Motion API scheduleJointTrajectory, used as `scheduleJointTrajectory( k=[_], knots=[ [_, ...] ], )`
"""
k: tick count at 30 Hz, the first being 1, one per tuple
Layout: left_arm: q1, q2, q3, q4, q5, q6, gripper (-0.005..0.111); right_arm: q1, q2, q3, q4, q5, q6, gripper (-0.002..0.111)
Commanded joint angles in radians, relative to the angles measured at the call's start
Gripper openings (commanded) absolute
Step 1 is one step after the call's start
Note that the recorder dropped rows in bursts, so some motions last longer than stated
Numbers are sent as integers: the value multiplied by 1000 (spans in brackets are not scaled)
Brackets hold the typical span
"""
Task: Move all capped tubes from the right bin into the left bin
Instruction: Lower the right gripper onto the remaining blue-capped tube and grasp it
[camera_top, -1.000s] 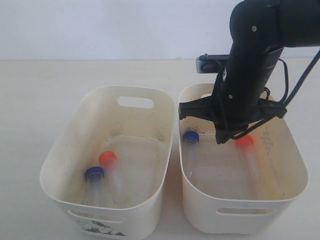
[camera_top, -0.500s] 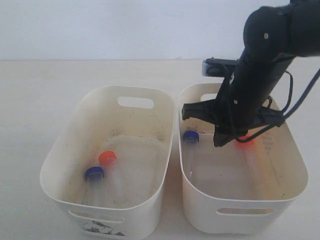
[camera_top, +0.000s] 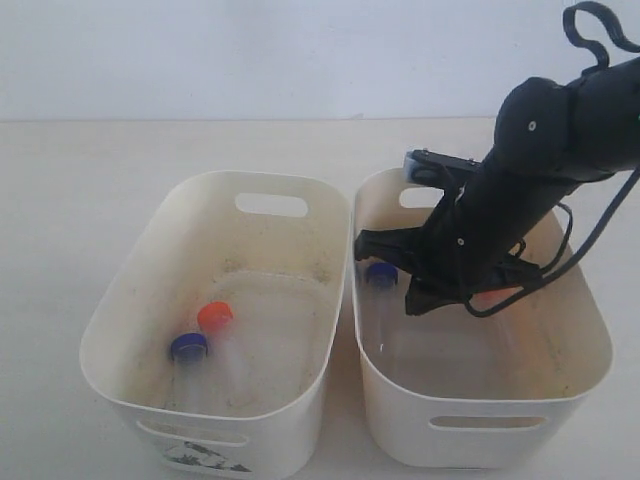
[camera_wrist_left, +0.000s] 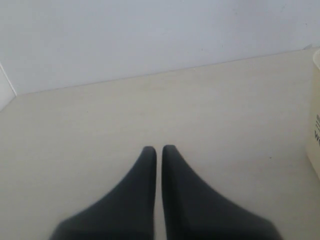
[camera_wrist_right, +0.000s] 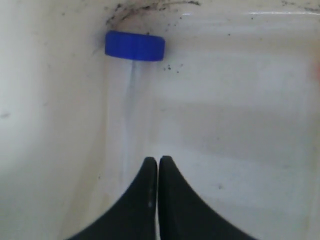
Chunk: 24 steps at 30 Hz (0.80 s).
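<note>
In the right bin (camera_top: 480, 420) a blue-capped tube (camera_top: 380, 273) lies along the left wall. An orange-capped tube (camera_top: 503, 297) is mostly hidden behind my right arm. My right gripper (camera_top: 415, 300) hangs inside this bin, shut and empty. In the right wrist view its tips (camera_wrist_right: 158, 160) sit beside the clear body of the blue-capped tube (camera_wrist_right: 134, 46), short of the cap. The left bin (camera_top: 120, 300) holds a blue-capped tube (camera_top: 188, 347) and an orange-capped tube (camera_top: 214, 316). My left gripper (camera_wrist_left: 156, 148) is shut over bare table, out of the exterior view.
The two bins stand side by side, almost touching, on a pale table (camera_top: 80, 180). A bin wall with dark print (camera_wrist_left: 315, 125) shows at the edge of the left wrist view. The right arm's cables (camera_top: 590, 230) loop over the right bin's far side.
My right arm has dropped lower into the right bin and shifted left toward the blue-capped tube. It now covers most of the orange cap. The tubes have not moved.
</note>
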Motion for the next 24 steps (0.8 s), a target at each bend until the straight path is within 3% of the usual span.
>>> scheduleJointTrajectory(
  k=[1, 5, 8, 10, 15, 16, 24],
  knots=[
    [1, -1, -4, -1, -9, -12, 4, -4, 8, 5, 4, -44, -14, 0],
    [1, -1, -4, -1, -9, -12, 4, -4, 8, 5, 4, -50, -14, 1],
    [1, -1, -4, -1, -9, -12, 4, -4, 8, 5, 2, -50, -29, 11],
    [1, -1, -4, -1, -9, -12, 4, -4, 8, 5, 2, -50, -43, 26],
    [1, -1, -4, -1, -9, -12, 4, -4, 8, 5, 2, -55, -41, 80],
    [1, -1, -4, -1, -9, -12, 4, -4, 8, 5, 2, -55, -34, 85],
    [1, -1, -4, -1, -9, -12, 4, -2, 11, 5, 2, -113, -17, 86]
  ],
)
